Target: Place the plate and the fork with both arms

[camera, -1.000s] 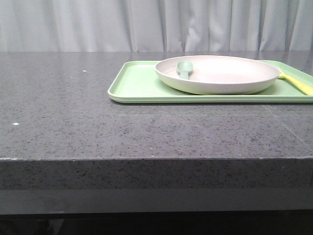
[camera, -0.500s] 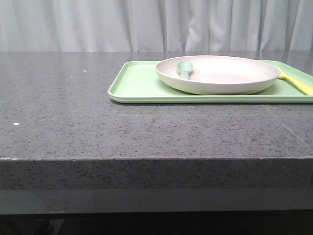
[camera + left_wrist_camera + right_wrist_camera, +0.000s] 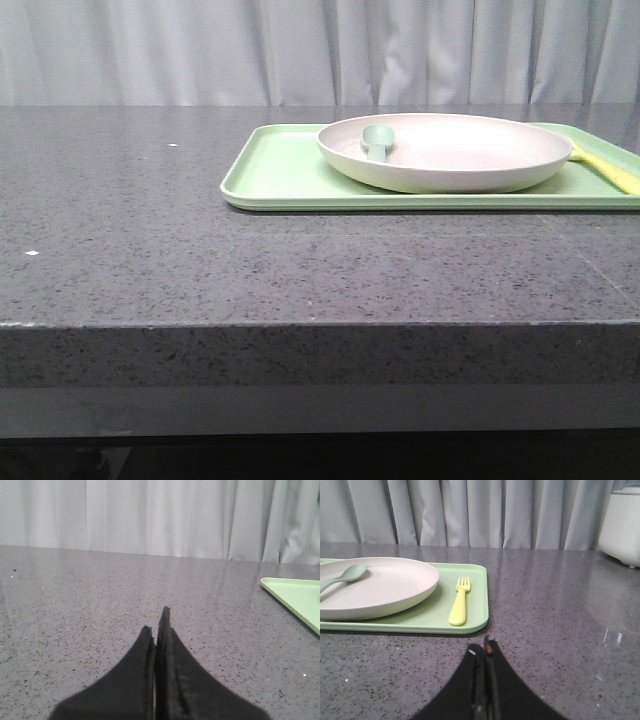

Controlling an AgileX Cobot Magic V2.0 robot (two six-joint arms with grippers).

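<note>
Pale plate [image 3: 445,152] sitting on the green tray [image 3: 280,175], far right on the grey table [image 3: 150,250]. Small blue-green spoon [image 3: 378,138] lying inside the plate. Yellow fork [image 3: 460,601] flat on the tray, just right of the plate, not touching it. Left gripper [image 3: 159,630] low over bare table, left of the tray, fingers pressed shut on nothing. Right gripper [image 3: 483,652] near the tray's front right corner, also pinched shut and holding nothing. Could be plate and fork already set down, or waiting to be picked up; hard to say which from here.
</note>
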